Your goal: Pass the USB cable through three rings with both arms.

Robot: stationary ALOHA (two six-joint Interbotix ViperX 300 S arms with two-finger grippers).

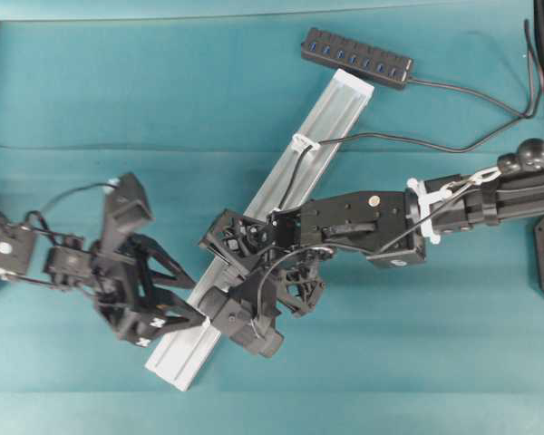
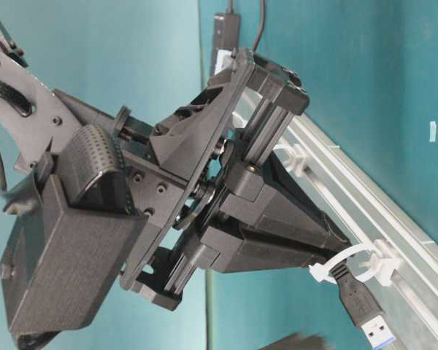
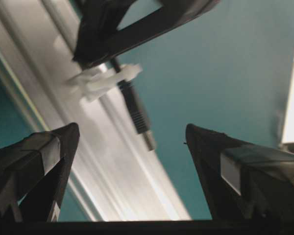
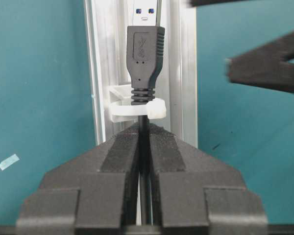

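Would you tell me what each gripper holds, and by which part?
The right gripper pinches the USB cable on its cord behind the plug; the left gripper holds nothing.

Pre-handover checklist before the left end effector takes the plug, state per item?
1. Right end effector shut on USB cable: ok.
2. Plug through the white ring: ok.
3. Left end effector open: ok.
4. Plug between the left fingers: not ok, it sits ahead of them.
5. Cable through the upper ring: ok.
6. Third ring threaded: cannot tell.
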